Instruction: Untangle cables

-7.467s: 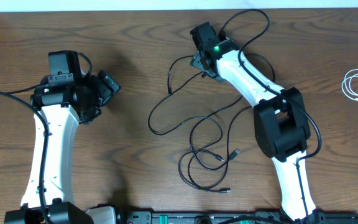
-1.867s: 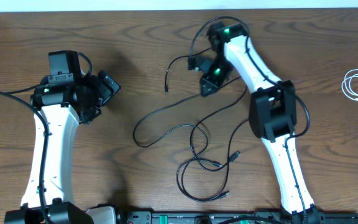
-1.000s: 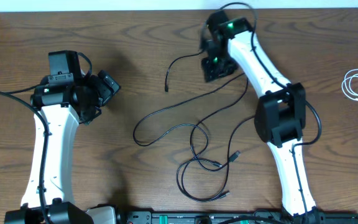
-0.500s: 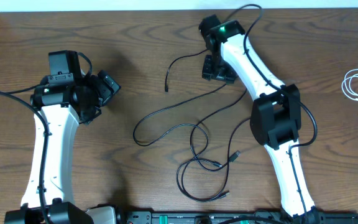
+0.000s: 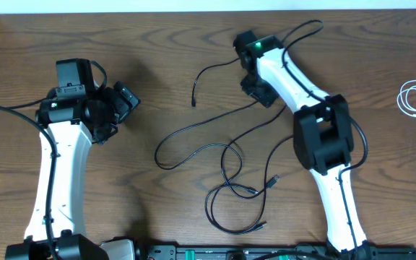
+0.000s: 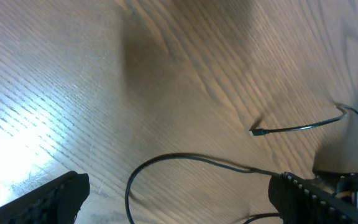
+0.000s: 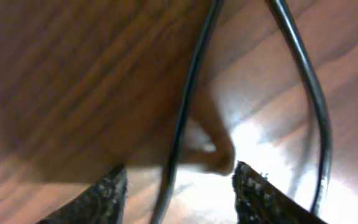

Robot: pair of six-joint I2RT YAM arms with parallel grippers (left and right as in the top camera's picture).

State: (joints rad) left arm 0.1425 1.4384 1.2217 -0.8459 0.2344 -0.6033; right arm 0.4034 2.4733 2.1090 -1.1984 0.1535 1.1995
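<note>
We see only the tips of the right fingers (image 7: pixel 101 193), cut by the lower edge. A blurred black cord (image 7: pixel 188 106) runs between them and out of frame. The left fingers (image 6: pixel 42 199) are cropped likewise, and a thin cord (image 6: pixel 191 158) perhaps passes behind one.

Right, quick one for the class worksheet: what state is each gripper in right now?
Left gripper: open, holding nothing.
Right gripper: open; a black cable runs between its fingers, not clamped.
</note>
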